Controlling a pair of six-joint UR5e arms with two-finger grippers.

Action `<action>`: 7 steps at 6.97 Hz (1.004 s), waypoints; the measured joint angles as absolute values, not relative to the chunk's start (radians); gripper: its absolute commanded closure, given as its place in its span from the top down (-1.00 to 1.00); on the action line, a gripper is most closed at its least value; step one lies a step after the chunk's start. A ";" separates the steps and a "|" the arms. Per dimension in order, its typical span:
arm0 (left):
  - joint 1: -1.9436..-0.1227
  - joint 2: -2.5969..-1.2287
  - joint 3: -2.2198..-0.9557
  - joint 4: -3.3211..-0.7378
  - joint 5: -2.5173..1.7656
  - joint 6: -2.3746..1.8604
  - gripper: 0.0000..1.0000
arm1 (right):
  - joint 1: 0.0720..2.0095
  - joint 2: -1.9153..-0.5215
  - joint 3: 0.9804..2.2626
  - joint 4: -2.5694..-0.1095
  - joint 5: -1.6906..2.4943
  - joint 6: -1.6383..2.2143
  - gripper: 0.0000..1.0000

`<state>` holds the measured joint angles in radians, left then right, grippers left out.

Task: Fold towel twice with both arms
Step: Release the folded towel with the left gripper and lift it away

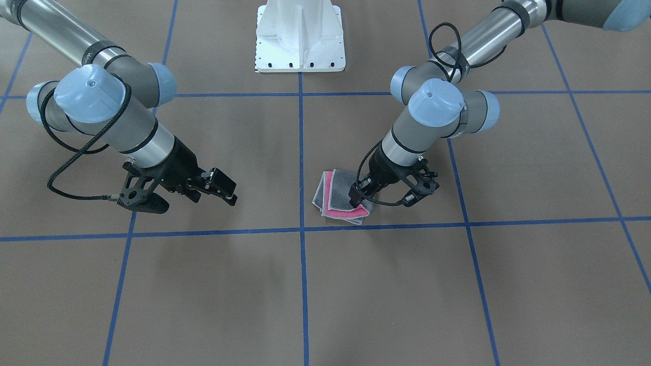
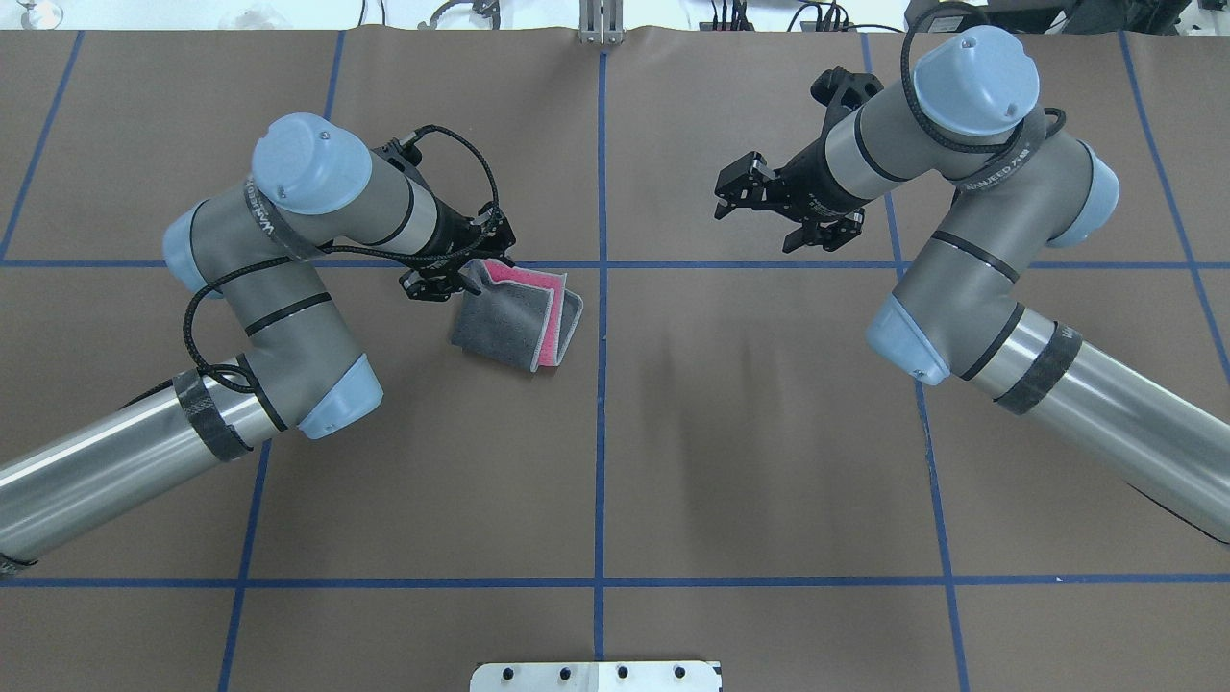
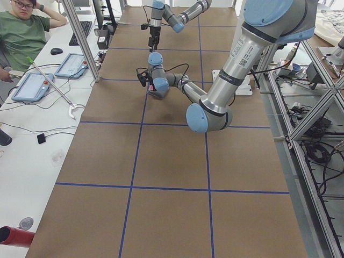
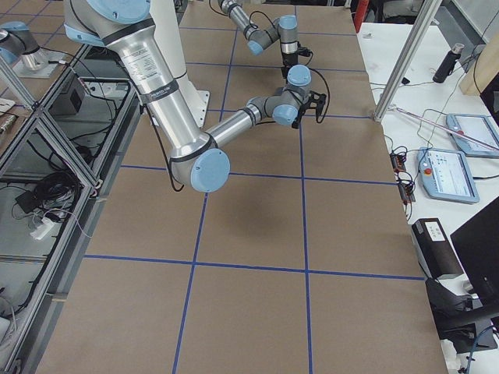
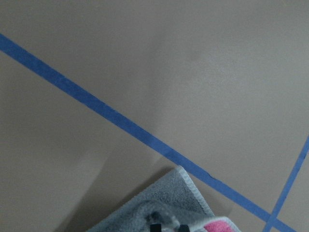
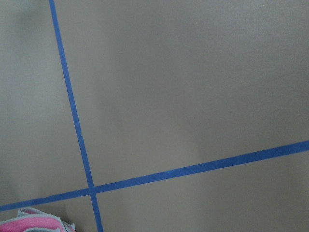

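Observation:
The towel (image 1: 339,199) lies folded on the brown table just to the left of the centre tape line, dark grey face up with pink layers and light grey borders showing at its edges (image 2: 519,312). My left gripper (image 1: 359,196) is down on the towel's corner nearest the left arm, fingers partly open and opening wider. The towel's corner shows at the bottom of the left wrist view (image 5: 169,203). My right gripper (image 2: 732,192) hovers open and empty above the table, well to the right of the towel (image 1: 224,186). A pink towel edge shows in the right wrist view (image 6: 34,224).
Blue tape lines (image 2: 601,384) grid the brown table. The white bolted pedestal base (image 1: 300,40) stands at the robot's side. An operator (image 3: 21,32) sits at a side desk with tablets (image 3: 32,86).

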<state>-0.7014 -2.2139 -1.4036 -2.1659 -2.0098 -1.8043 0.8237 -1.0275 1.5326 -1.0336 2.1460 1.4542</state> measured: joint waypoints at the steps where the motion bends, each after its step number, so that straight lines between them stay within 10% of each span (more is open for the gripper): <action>1: -0.705 -2.220 -1.404 -2.166 -2.011 -1.804 1.00 | 0.829 -1.027 1.527 -1.033 2.146 1.454 1.00; 7: -0.704 -2.287 -1.231 -2.277 -2.009 -1.802 1.00 | 0.850 -1.026 1.518 -1.034 2.148 1.453 1.00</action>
<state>-0.7042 -2.2872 -1.2306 -2.2772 -2.0085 -1.8022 0.8503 -1.0258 1.5182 -1.0337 2.1476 1.4527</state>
